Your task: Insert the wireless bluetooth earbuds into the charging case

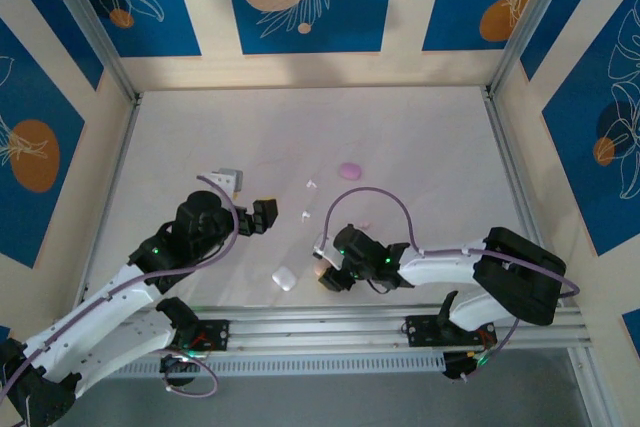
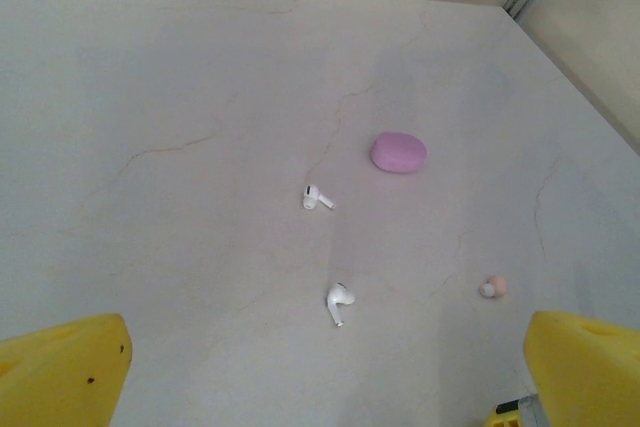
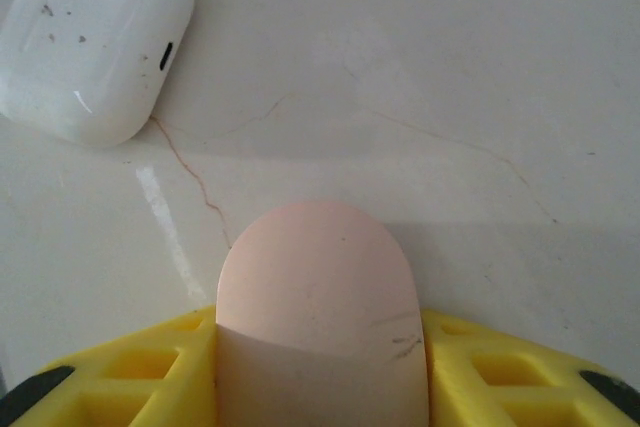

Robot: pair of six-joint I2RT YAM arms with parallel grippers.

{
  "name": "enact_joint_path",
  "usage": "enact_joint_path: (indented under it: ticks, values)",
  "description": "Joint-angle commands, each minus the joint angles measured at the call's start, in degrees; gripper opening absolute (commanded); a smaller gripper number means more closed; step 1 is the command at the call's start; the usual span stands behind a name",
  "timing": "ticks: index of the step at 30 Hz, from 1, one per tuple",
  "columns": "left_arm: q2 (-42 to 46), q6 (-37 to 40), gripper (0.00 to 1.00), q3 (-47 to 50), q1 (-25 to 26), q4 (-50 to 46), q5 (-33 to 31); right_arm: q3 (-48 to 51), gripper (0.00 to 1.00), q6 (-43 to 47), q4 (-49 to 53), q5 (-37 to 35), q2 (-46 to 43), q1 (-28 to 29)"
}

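Note:
My right gripper [image 3: 318, 367] is shut on a pale pink charging case [image 3: 315, 307], with a yellow finger [image 3: 150, 367] pressed against each side, low over the table near the front edge [image 1: 330, 277]. A white charging case [image 3: 95, 42] lies closed just ahead of it to the left [image 1: 284, 278]. Two white earbuds [image 2: 317, 197] [image 2: 339, 299] lie apart mid-table, and a tiny pink earbud [image 2: 493, 287] lies to their right. A lilac case [image 2: 398, 152] sits closed farther back. My left gripper [image 2: 325, 339] hangs open above the table, left of the white earbuds [image 1: 262, 217].
A small grey-white wrist camera sits behind the left gripper. Aluminium rails [image 1: 380, 325] run along the near edge by the arm bases. Walls with metal posts [image 1: 500, 97] close in the table at the back and sides.

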State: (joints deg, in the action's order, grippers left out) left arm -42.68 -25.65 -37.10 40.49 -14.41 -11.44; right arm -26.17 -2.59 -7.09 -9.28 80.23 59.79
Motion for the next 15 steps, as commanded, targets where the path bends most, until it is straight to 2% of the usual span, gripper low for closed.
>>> enact_joint_path:
  ticks: [1,12,15]
  values:
    - [0.0,-0.7,1.0,0.2,-0.6,0.9,0.9,1.6,0.47,1.7,-0.1,0.6,1.3,1.2]
    - [-1.2,-0.7,1.0,-0.8,-0.6,-0.2,1.0,1.5,0.52,5.9,-2.4,2.7,4.1,1.5]
    - [-1.4,-0.7,1.0,-1.1,-0.6,-0.6,1.0,1.2,0.49,5.9,-2.5,2.1,4.9,1.6]
